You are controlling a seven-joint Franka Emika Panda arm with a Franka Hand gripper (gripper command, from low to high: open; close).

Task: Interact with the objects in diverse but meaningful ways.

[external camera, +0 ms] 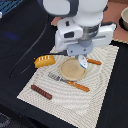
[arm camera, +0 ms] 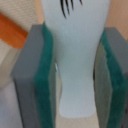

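Nearest the camera in the exterior view, a dark brown sausage (external camera: 41, 92) lies on the near left part of a pale patterned mat (external camera: 102, 95), which rests on a dark table (external camera: 15, 40). A little farther in, a fork (external camera: 69, 82) with an orange handle lies slantwise across the mat, its tines touching or just beside the near left edge of a round tan plate (external camera: 71, 71). To the left of the plate, near the mat's left edge, sits an orange scored bread loaf (external camera: 44, 61). Over the plate's far right edge hangs the gripper (external camera: 83, 61), under the bulky white arm (external camera: 80, 25), with a small pale shape showing between its tips. An orange handle (external camera: 94, 62) pokes out just right of it; the rest of that piece is hidden. A black cable (external camera: 27, 50) loops across the table on the left. Far right, at the frame's edge, part of a bowl (external camera: 124, 19) shows on a lighter surface.

The wrist view settles what the outside camera leaves blurred: the gripper (arm camera: 77, 75) is clamped on a white-grey fish (arm camera: 77, 55), both green pads (arm camera: 47, 75) pressing its narrow waist, with dark fin lines marked on its wider end. An orange strip (arm camera: 12, 30) also shows past one grey finger (arm camera: 27, 70). That close view shows nothing of the sausage, loaf or fork. Whether the fish touches the plate cannot be told from either view.
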